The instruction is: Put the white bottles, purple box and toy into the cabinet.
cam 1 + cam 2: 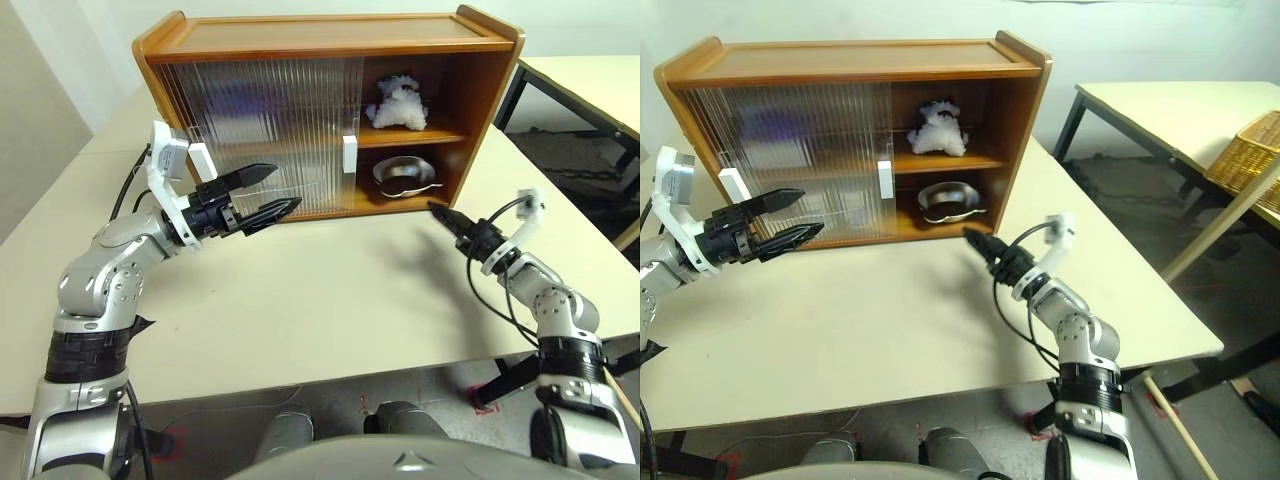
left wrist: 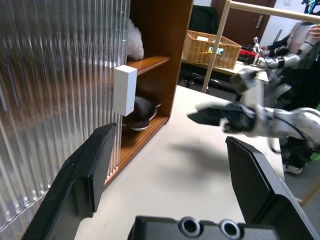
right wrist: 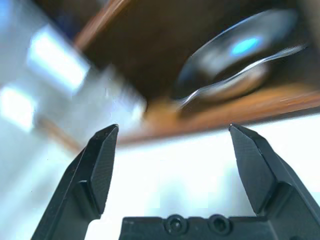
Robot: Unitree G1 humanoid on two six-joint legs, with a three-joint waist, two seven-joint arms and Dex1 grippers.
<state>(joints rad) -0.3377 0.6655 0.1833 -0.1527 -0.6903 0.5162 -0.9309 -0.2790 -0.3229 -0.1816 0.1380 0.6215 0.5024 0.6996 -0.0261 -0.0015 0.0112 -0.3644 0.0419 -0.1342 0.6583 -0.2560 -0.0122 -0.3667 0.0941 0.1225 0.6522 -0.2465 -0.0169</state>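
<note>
Your left gripper (image 1: 262, 193) hangs wide, empty, just before the cabinet (image 1: 330, 45) door panel's white handle (image 1: 349, 155). Right gripper (image 1: 440, 212), wide, empty, faces the open compartment; toy (image 1: 398, 103) sits on its upper shelf.

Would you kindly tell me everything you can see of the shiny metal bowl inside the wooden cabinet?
The shiny round metal bowl sits on the lower shelf in the open right-hand compartment of the brown wooden cabinet, upright or nearly so, its polished, steel-like surface mirroring the light. A long, thin metal piece, perhaps a spoon or handle, lies across its front rim. It rests beneath the upper shelf and just right of the ribbed translucent door's white rectangular handle. Neither gripper touches it.
</note>
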